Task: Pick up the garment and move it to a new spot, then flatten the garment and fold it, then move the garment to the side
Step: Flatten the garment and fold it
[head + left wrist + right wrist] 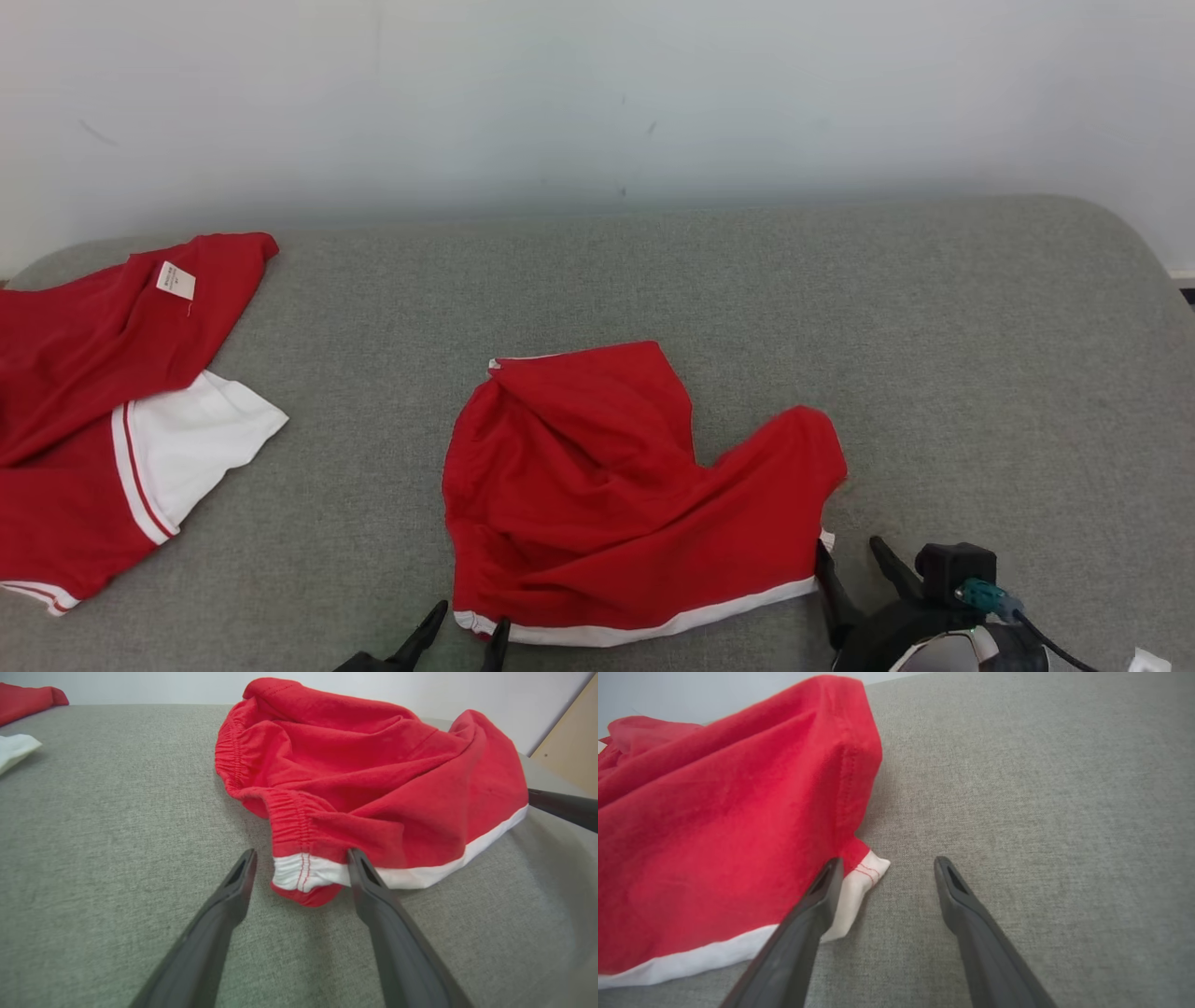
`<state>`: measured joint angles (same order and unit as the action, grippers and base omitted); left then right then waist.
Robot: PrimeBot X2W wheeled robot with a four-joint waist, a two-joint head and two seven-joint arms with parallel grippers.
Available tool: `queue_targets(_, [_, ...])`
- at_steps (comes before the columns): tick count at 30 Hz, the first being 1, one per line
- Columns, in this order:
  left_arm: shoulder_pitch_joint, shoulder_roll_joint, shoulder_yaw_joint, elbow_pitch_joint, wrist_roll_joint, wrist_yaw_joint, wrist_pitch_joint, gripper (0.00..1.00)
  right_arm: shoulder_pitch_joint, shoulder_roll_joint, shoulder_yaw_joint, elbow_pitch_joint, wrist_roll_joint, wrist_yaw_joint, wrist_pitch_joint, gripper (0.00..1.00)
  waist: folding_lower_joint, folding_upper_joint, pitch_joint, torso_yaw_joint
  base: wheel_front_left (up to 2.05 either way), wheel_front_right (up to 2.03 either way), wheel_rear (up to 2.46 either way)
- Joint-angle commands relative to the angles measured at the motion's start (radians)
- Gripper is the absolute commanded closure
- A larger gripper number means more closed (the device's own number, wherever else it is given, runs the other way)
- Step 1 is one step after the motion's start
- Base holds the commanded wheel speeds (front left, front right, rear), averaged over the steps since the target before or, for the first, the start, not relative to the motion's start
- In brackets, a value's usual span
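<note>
Since the left gripper (472, 614) and right gripper (849, 545) sit open at the hem corners of the shorts (616, 485), looks like pickup: pinch both next.

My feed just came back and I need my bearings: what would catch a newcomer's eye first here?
First, the crumpled red garment with a white hem band, lying in the middle of the grey padded surface, towards its near edge. The left gripper and right gripper stand open at its two near hem corners. A second red-and-white garment lies apart at the far left.
</note>
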<state>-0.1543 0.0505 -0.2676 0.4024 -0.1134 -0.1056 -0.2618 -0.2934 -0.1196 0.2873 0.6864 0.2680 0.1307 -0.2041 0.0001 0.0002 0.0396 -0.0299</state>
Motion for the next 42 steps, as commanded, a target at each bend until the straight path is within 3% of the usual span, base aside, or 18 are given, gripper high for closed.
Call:
queue_targets(1, [-0.016, 0.001, -0.009, 0.019, 0.002, -0.005, -0.004, 0.00, -0.026, 0.006, 0.016, 0.035, 0.008, 0.000, -0.003, 0.00, -0.0001, -0.0002, 0.008, 0.000, 0.00, 0.00, 0.00])
queue_targets(7, [-0.052, 0.001, -0.033, 0.067, -0.018, -0.008, -0.004, 0.00, -0.093, 0.022, 0.056, 0.158, 0.037, 0.000, 0.011, 0.00, -0.0001, -0.0002, 0.025, 0.007, 0.00, 0.00, 0.00])
queue_targets(8, [-0.056, 0.001, -0.038, 0.075, -0.020, -0.009, -0.004, 0.53, -0.101, 0.026, 0.063, 0.173, 0.042, 0.000, 0.008, 0.33, -0.0001, -0.0002, 0.028, 0.008, 0.00, 0.00, 0.00])
queue_targets(9, [-0.063, 0.001, -0.043, 0.080, -0.026, -0.009, -0.004, 0.87, -0.108, 0.027, 0.068, 0.188, 0.046, 0.000, 0.003, 0.74, -0.0001, -0.0002, 0.030, 0.009, 0.00, 0.00, 0.00])
queue_targets(10, [-0.068, 0.001, -0.049, 0.089, -0.030, -0.010, -0.004, 1.00, -0.114, 0.029, 0.075, 0.201, 0.052, 0.000, -0.003, 0.95, -0.0001, -0.0002, 0.031, 0.010, 0.00, 0.00, 0.00])
queue_targets(11, [-0.072, 0.001, -0.052, 0.094, -0.034, -0.011, -0.004, 1.00, -0.119, 0.031, 0.082, 0.210, 0.057, 0.000, -0.009, 1.00, -0.0001, -0.0002, 0.032, 0.011, 0.00, 0.00, 0.00])
queue_targets(21, [-0.048, 0.001, -0.033, 0.063, -0.059, 0.014, -0.004, 1.00, -0.120, 0.007, 0.110, 0.182, 0.112, 0.000, -0.060, 1.00, -0.0001, -0.0002, 0.014, 0.010, 0.00, 0.00, 0.00])
queue_targets(34, [-0.029, 0.023, 0.025, -0.136, -0.019, 0.032, -0.004, 1.00, 0.073, -0.055, 0.016, -0.308, 0.236, 0.000, -0.029, 1.00, -0.0001, -0.0002, -0.013, -0.006, 0.00, 0.00, 0.00])
queue_targets(38, [-0.127, 0.047, 0.003, -0.138, 0.008, 0.011, -0.003, 1.00, 0.017, -0.061, 0.016, -0.398, 0.238, 0.000, 0.026, 1.00, -0.0001, -0.0002, 0.015, -0.012, 0.00, 0.00, 0.00])
queue_targets(42, [-0.294, 0.079, -0.020, -0.109, 0.013, -0.007, 0.036, 1.00, -0.106, -0.046, 0.016, -0.401, 0.238, 0.000, 0.069, 1.00, -0.0001, -0.0002, 0.065, -0.021, 0.00, 0.00, 0.00])
